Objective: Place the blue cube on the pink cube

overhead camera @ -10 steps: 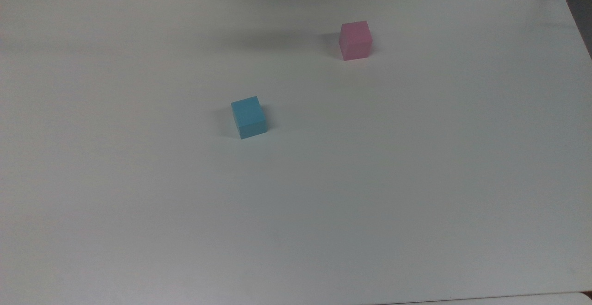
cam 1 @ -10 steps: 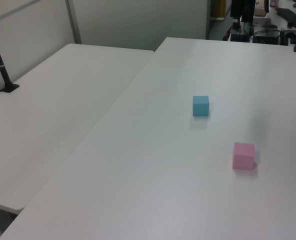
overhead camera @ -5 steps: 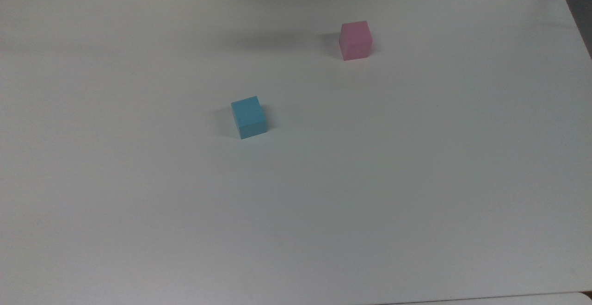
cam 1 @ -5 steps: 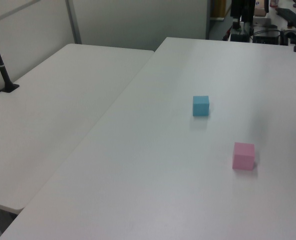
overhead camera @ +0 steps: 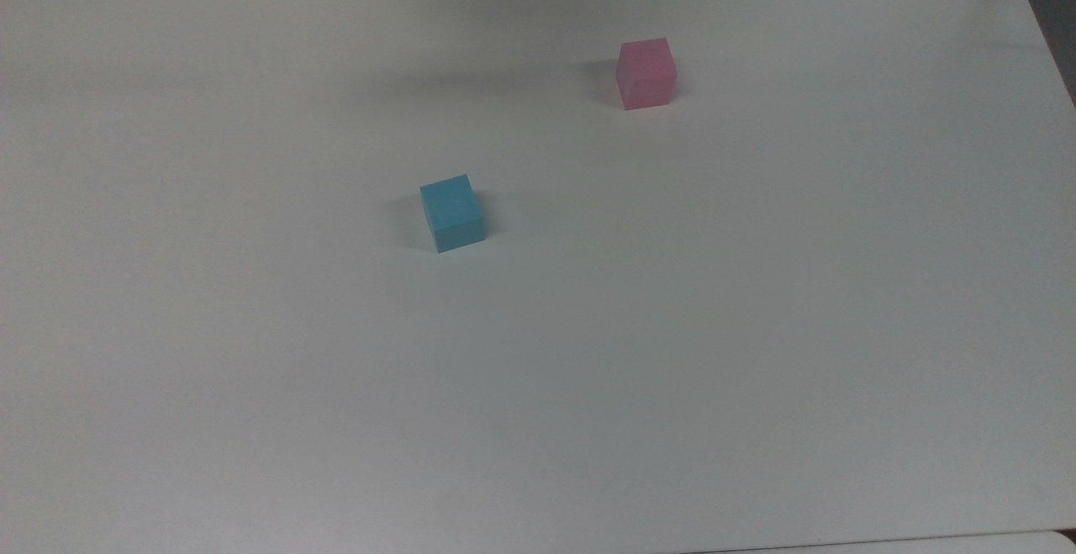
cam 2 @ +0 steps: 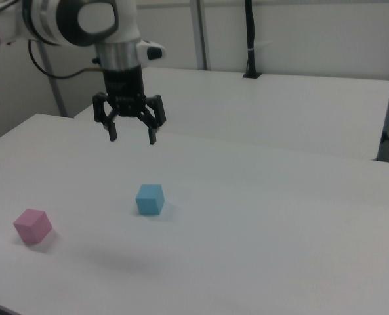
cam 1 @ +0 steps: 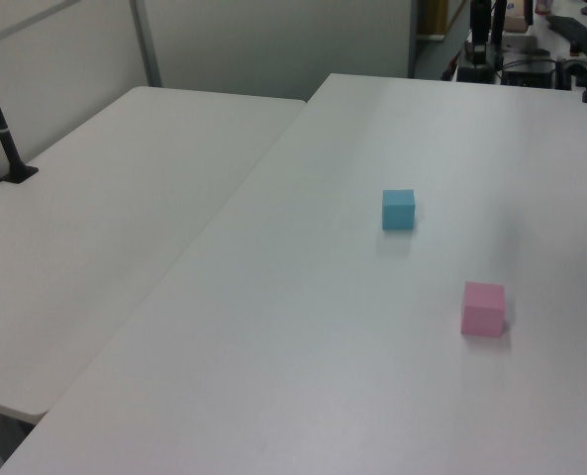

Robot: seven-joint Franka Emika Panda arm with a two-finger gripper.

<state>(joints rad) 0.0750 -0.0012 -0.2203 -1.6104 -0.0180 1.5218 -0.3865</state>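
Hanging in the air above the table (cam 2: 260, 216), the claw (cam 2: 130, 134) is spread wide and grips nothing. Below it in the right view, the blue cube (cam 2: 149, 199) rests on the table. Well apart toward the right view's left sits the pink cube (cam 2: 32, 226), also on the table.

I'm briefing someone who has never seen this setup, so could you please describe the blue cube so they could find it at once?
Start from the large white table. Two small cubes of matching size sit apart on it; the blue cube is the one nearer the table's middle in the top view. Its light-blue colour sets it apart from the pink cube, nearer the top view's upper edge.
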